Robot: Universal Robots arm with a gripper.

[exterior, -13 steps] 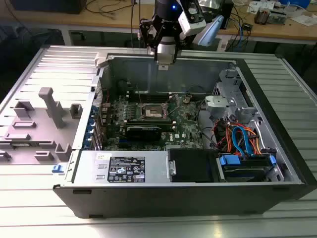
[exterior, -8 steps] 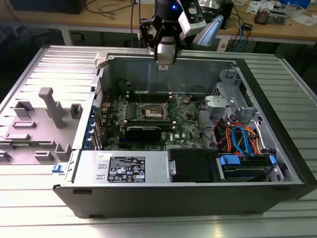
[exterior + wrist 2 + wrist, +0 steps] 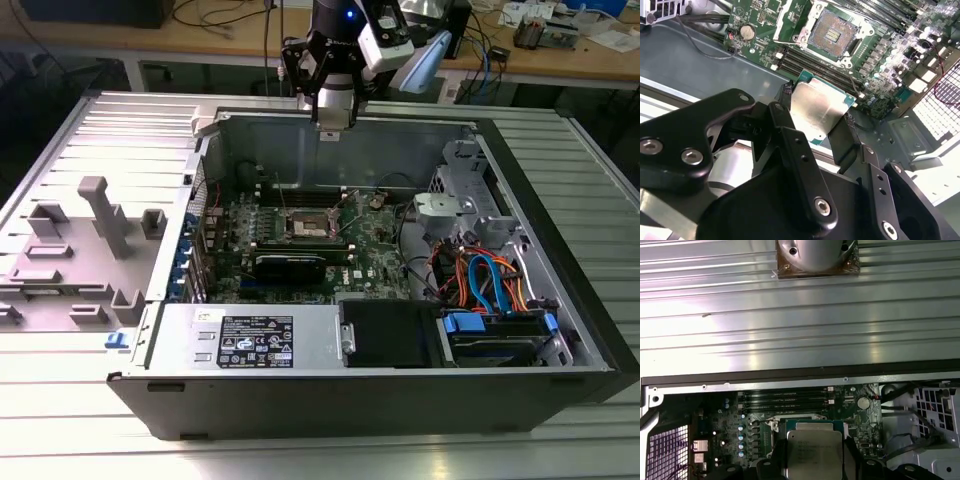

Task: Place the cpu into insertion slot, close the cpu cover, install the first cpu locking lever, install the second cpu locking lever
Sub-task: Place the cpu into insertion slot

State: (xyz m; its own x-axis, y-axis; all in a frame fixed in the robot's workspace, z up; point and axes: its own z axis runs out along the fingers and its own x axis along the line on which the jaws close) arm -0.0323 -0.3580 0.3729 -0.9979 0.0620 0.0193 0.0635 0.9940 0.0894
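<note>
One cpu (image 3: 821, 114) is present, pinched at two opposite edges between the black fingers (image 3: 784, 116) of the single pincer (image 3: 817, 107), metal top facing the cameras in both wrist views. In the exterior view the pincer (image 3: 333, 112) hangs over the far wall of the one open computer case (image 3: 380, 400), which lies on a ribbed metal tabletop (image 3: 592, 180). One insertion slot (image 3: 834, 34) sits on the green circuit board (image 3: 879, 65), its dark centre exposed and unoccupied; the cpu is held clear of it, not touching. A row of long black memory slots (image 3: 815, 64) lies between slot and chip in the second wrist view. Also noted: one coin cell (image 3: 746, 32), one long black card (image 3: 290, 266), one power supply (image 3: 250, 340) bearing white labels, and a bundle of orange and blue cables (image 3: 485, 280). Print on the cpu (image 3: 814, 455) lid and on the labels cannot be made out.
</note>
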